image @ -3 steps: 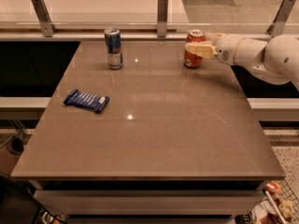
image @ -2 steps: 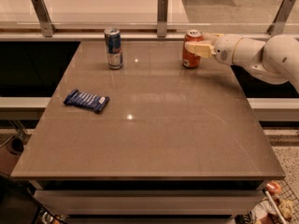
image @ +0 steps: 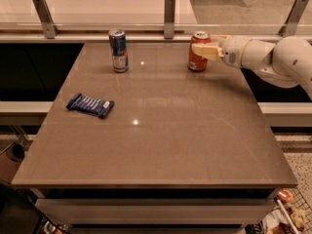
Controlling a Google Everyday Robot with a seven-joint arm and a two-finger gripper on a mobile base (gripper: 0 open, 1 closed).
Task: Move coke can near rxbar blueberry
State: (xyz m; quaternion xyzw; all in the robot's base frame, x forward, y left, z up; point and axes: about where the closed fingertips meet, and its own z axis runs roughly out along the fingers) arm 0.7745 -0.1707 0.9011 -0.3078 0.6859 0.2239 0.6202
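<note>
The coke can (image: 197,62), orange-red with a silver top, stands upright at the far right of the brown table (image: 161,145). My gripper (image: 199,48) reaches in from the right and is shut on the can's upper half; one cream finger (image: 205,50) crosses its front and the other is hidden behind it. The rxbar blueberry (image: 90,104), a flat dark blue wrapper with white lettering, lies at the table's left side, far from the can and the gripper.
A slim blue and silver can (image: 118,50) stands upright at the far left-centre of the table. A glass rail with metal posts (image: 169,9) runs behind the far edge. My white arm (image: 273,57) hangs over the right edge.
The gripper and the coke can have shifted slightly to the left. The blue can and the bar have not moved.
</note>
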